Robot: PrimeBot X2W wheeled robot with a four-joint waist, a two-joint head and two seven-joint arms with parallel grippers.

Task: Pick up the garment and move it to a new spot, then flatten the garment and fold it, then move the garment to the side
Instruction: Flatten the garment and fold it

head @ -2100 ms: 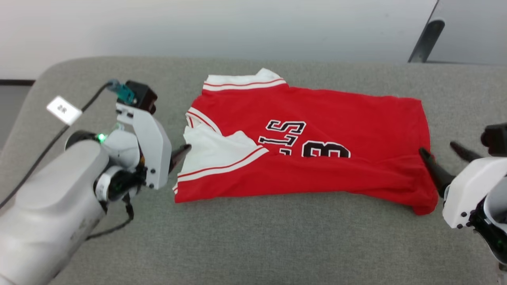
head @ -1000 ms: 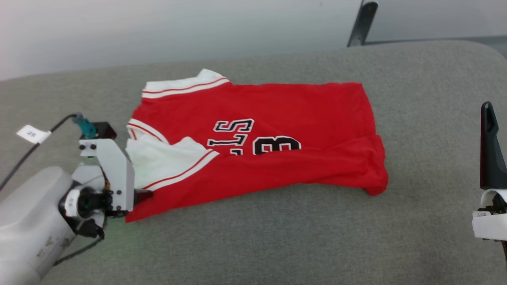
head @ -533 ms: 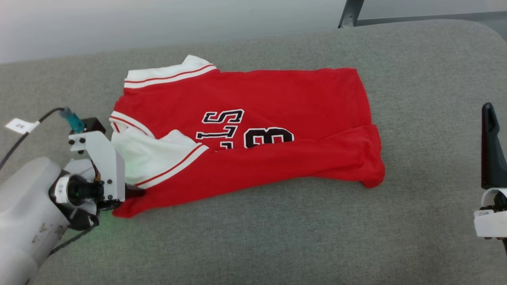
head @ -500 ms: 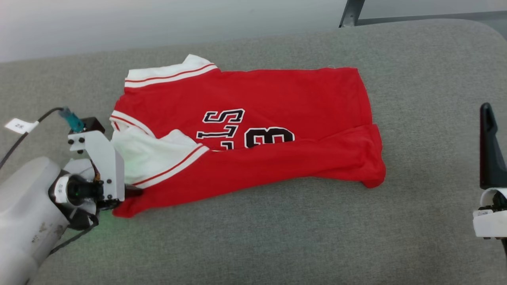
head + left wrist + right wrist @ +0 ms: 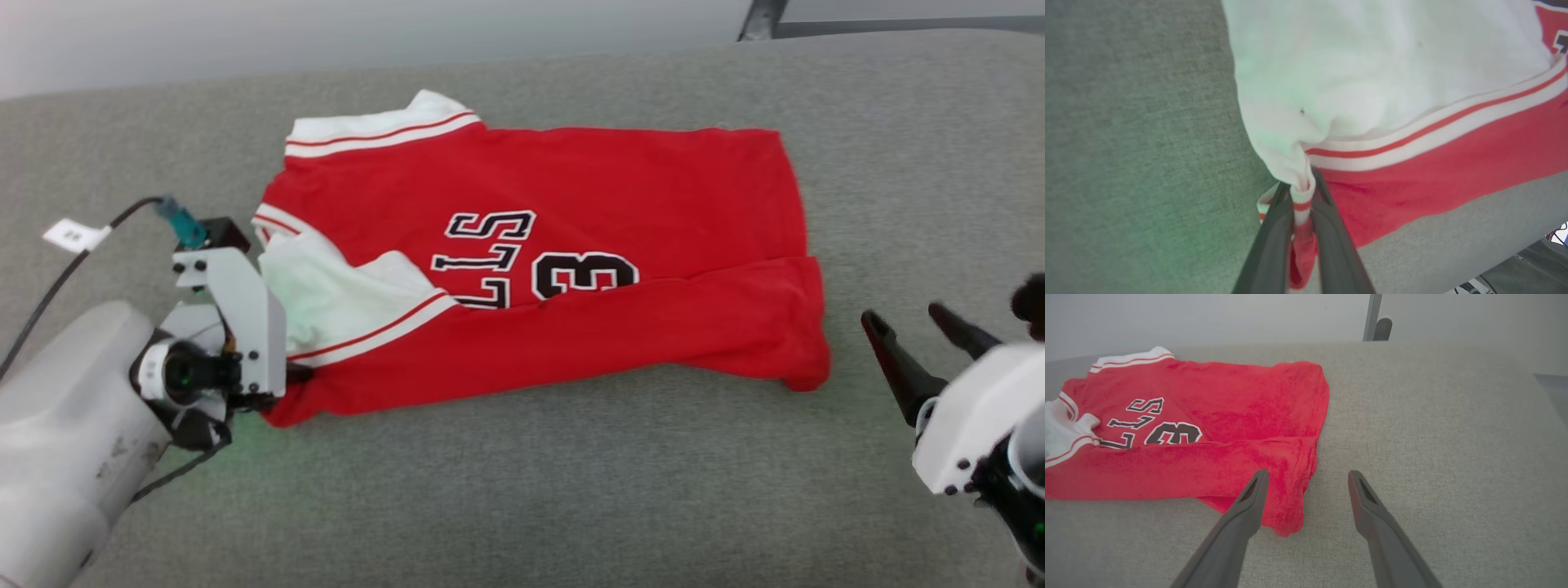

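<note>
The garment [image 5: 620, 204], a red jersey with white sleeve panels, striped trim and black print, lies folded lengthwise on the grey padded table [image 5: 522, 490]. My left gripper [image 5: 282, 384] is shut on the garment's near-left corner; in the left wrist view the striped trim [image 5: 1300, 204] is pinched between the two fingers [image 5: 1271, 241]. My right gripper [image 5: 898, 314] hangs open just right of the garment's near-right corner [image 5: 804, 376], apart from it. The right wrist view has the garment [image 5: 1208, 416] ahead and to the left, its corner close to the left finger [image 5: 1249, 506].
The grey table's back edge meets a pale wall [image 5: 326, 33]. A dark post [image 5: 759, 18] stands at the back right. A cable with a white tag [image 5: 73, 235] runs off my left wrist. Bare padding stretches in front of and right of the garment.
My right gripper, held upright at the right edge before, now tilts toward the garment's near-right corner with fingers spread. The head camera has shifted. My left gripper now holds the near-left corner.
</note>
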